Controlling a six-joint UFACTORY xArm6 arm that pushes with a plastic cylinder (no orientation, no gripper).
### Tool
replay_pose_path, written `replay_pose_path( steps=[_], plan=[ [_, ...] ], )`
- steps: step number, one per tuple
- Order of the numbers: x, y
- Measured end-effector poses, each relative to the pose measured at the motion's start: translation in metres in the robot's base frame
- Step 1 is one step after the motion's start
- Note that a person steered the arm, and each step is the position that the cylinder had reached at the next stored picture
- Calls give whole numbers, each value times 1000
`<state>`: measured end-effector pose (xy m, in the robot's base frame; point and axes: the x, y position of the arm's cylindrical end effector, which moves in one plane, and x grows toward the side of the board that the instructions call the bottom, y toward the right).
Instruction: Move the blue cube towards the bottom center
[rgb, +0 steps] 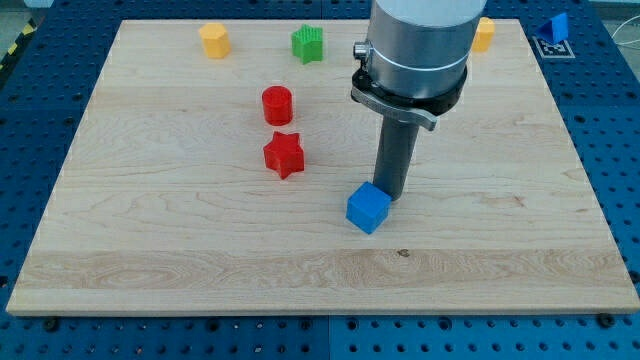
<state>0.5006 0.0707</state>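
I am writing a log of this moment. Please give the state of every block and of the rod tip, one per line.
blue cube: flat on the board, touching my tip.
my tip: on the cube's upper right side.
red cylinder: upright, alone.
red star: flat, below the cylinder.
green block: near the top edge.
yellow block: top left.
orange block: partly hidden by the arm.

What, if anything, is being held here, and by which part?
Nothing is held: the arm ends in a bare rod. My tip sits against the blue cube at its upper right side, only able to push it.
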Motion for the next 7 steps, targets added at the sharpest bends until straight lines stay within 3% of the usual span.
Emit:
replay_pose_path(
  steps=[1, 5, 7],
  plan=[
    [6, 16],
    [53, -36],
    [55, -78]
  ],
)
